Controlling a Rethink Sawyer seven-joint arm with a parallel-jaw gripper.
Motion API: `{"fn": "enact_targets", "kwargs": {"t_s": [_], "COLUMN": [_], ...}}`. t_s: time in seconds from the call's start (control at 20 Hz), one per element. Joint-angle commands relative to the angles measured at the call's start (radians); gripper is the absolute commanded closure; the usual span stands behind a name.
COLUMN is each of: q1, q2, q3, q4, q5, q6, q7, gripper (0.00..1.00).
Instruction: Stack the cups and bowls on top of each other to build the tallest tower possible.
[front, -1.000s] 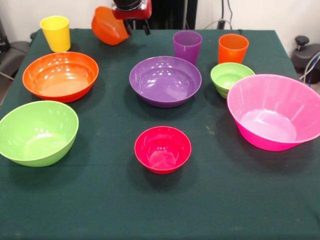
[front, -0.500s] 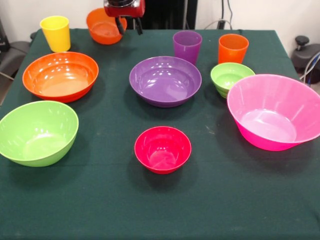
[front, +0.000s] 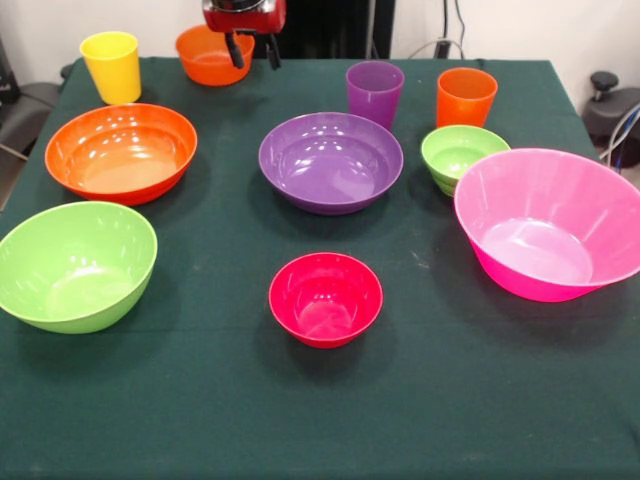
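My gripper (front: 253, 50) hangs at the far edge of the table, open, with nothing between its fingers. One finger (front: 235, 50) overlaps the right rim of the small orange bowl (front: 205, 55), which stands upright on the cloth. The small red-magenta bowl (front: 325, 298) stands alone and empty near the front middle. No stack shows. The yellow cup (front: 112, 65) is far left. The purple cup (front: 375, 92) and orange cup (front: 466, 97) are far right of the gripper. The small green bowl (front: 460, 155) sits below the orange cup.
The large orange bowl (front: 120, 150) and lime green bowl (front: 75, 265) fill the left side. The purple bowl (front: 330, 160) is in the middle and the huge pink bowl (front: 550, 220) is at the right. All stand on a dark green cloth (front: 320, 420).
The small orange bowl was tilted in the air beside my gripper and now sits upright on the cloth. My gripper has shifted left and slightly up.
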Motion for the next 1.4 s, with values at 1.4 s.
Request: {"fn": "enact_targets", "kwargs": {"t_s": [1.4], "q1": [0.006], "q2": [0.002], "q3": [0.013], "q4": [-0.033], "q5": [-0.054], "q6": [-0.008], "q7": [-0.013], "gripper": [0.00]}}
